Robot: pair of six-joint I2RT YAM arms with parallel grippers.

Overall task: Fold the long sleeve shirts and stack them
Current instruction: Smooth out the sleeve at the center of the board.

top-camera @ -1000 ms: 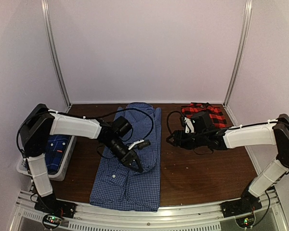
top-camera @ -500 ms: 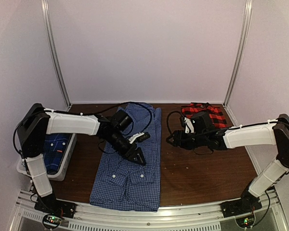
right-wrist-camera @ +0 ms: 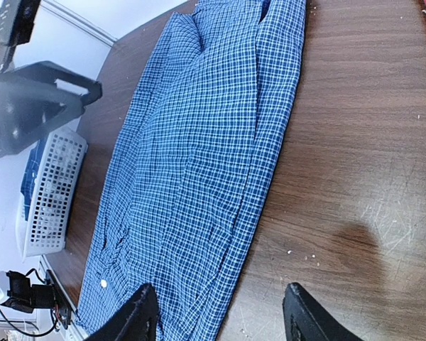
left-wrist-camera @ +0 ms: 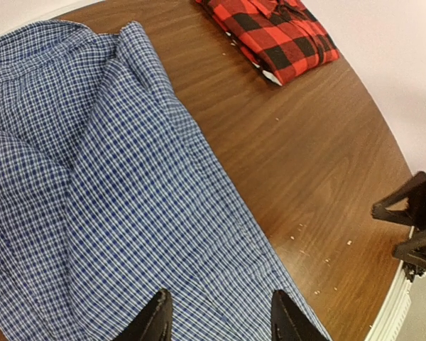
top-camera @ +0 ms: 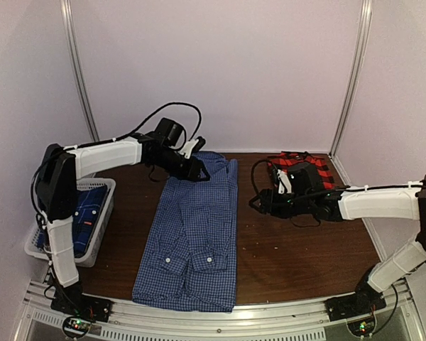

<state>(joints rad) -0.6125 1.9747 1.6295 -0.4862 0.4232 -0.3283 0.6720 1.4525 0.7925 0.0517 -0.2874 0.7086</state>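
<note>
Left tool (left-wrist-camera: 220,321): fingers parted to a middling gap with nothing between them; it hangs above the far end of the blue-and-white gingham shirt (top-camera: 192,241), clear of the cloth
Right tool (right-wrist-camera: 216,312): fingers parted and empty; low over the bare brown table (top-camera: 305,249), with the gingham's long edge just ahead of it and to its left
Gingham shirt: stretched lengthwise below the left tool; both sides turned in to make a long narrow panel; white buttons show at the near end
Red-and-black plaid shirt (left-wrist-camera: 277,32): a compact folded packet; just behind the right tool, well to the right of the left one
Darker blue plaid shirt (top-camera: 82,213): in the white basket (right-wrist-camera: 53,185), down by the left arm's base, closer in than its tool; folded or not, cannot tell
Progress: roughly a third, as a judgement; red shirt looks done; gingham partway
Remaining: gingham's crosswise folds; stacking it with the red; the basket shirt not yet started
</note>
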